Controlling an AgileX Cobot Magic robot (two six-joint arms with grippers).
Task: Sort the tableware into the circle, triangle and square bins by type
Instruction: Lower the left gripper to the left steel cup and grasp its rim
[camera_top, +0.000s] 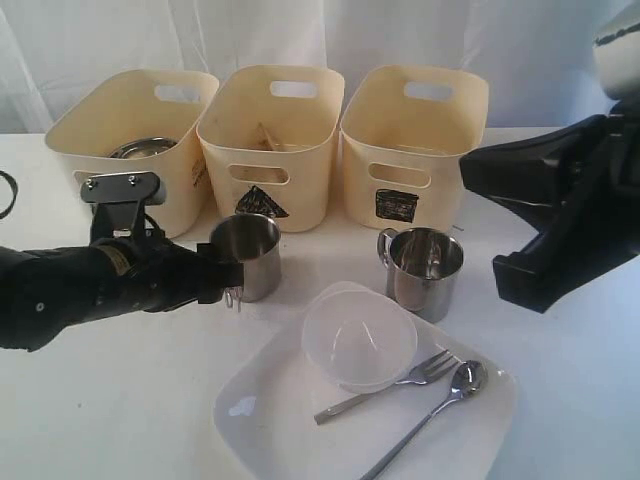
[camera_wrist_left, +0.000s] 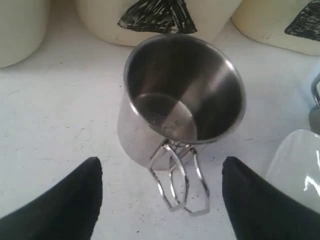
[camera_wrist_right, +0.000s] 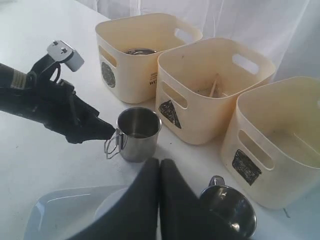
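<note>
A steel mug (camera_top: 247, 255) stands on the table in front of the triangle bin (camera_top: 268, 150), its wire handle (camera_wrist_left: 180, 180) towards my left gripper (camera_top: 216, 272). That gripper is open, one finger on each side of the handle without touching it. A second steel mug (camera_top: 425, 270) stands before the square bin (camera_top: 412, 140). The clear plastic bowl (camera_top: 358, 335), fork (camera_top: 400, 385) and spoon (camera_top: 450, 395) lie on the white plate (camera_top: 270, 420). The steel bowl (camera_top: 140, 148) is in the left bin and the chopsticks (camera_wrist_right: 215, 86) in the triangle bin. My right gripper (camera_wrist_right: 159, 162) is shut and empty, held high over the plate. No knife shows.
The three cream bins stand in a row at the back, the left one (camera_wrist_right: 145, 50) bearing a round label. White curtains hang behind them. My right arm (camera_top: 560, 210) fills the right side of the exterior view.
</note>
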